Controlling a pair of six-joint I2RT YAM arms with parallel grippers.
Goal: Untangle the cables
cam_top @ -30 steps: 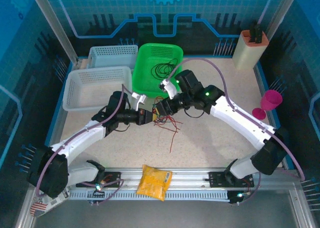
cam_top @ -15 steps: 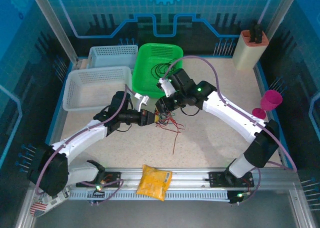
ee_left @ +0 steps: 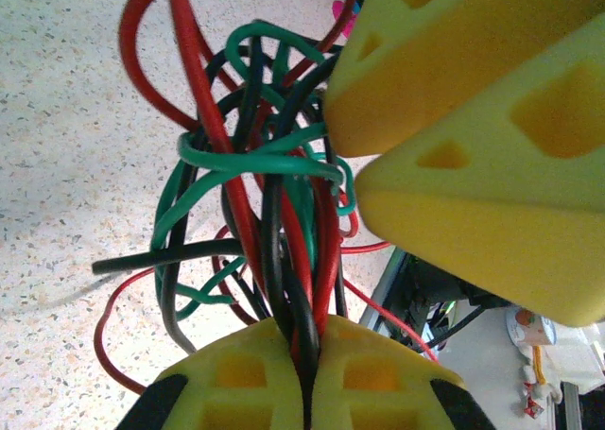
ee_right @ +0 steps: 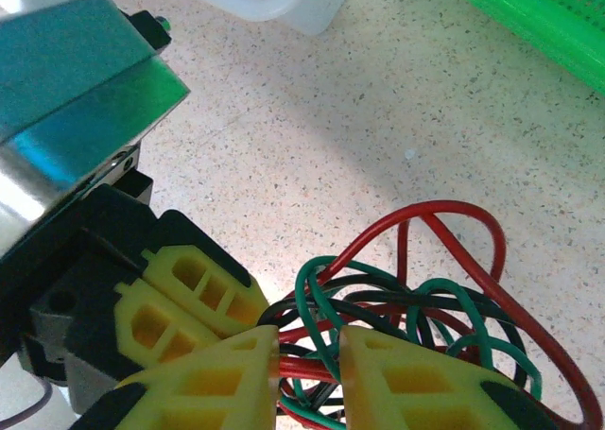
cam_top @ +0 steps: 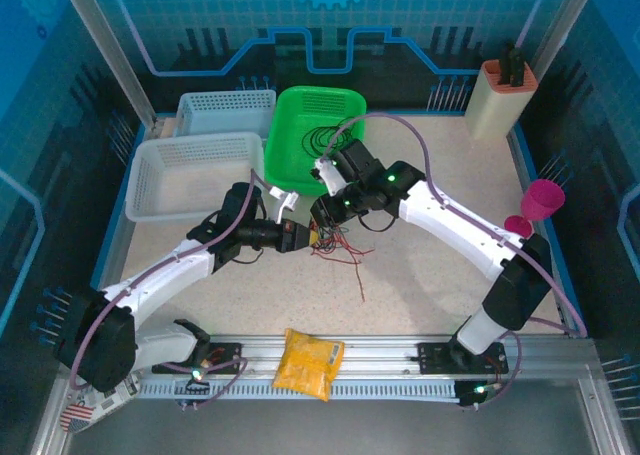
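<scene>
L gripper (ee_left: 304,343) clamps the cables (ee_left: 269,189); R gripper (ee_right: 309,350) is closing on the same knot, mid-table, 6 o'clock of green basket (cam_top: 300,120). Pull w/ both on shared strands & you probably tighten it.

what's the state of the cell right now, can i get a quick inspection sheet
surface: speckled tabletop, no spills seen
job's things: red, green and black wire tangle between both grippers; red strand hanging above the tabletop; black coil in green basket
clutter: yellow bag on the front rail, two white baskets, pink cup, beige holder
grippers: left gripper shut on the tangle; right gripper part open around it
cables: lilac hoses along both arms
surroundings: blue enclosure walls
</scene>
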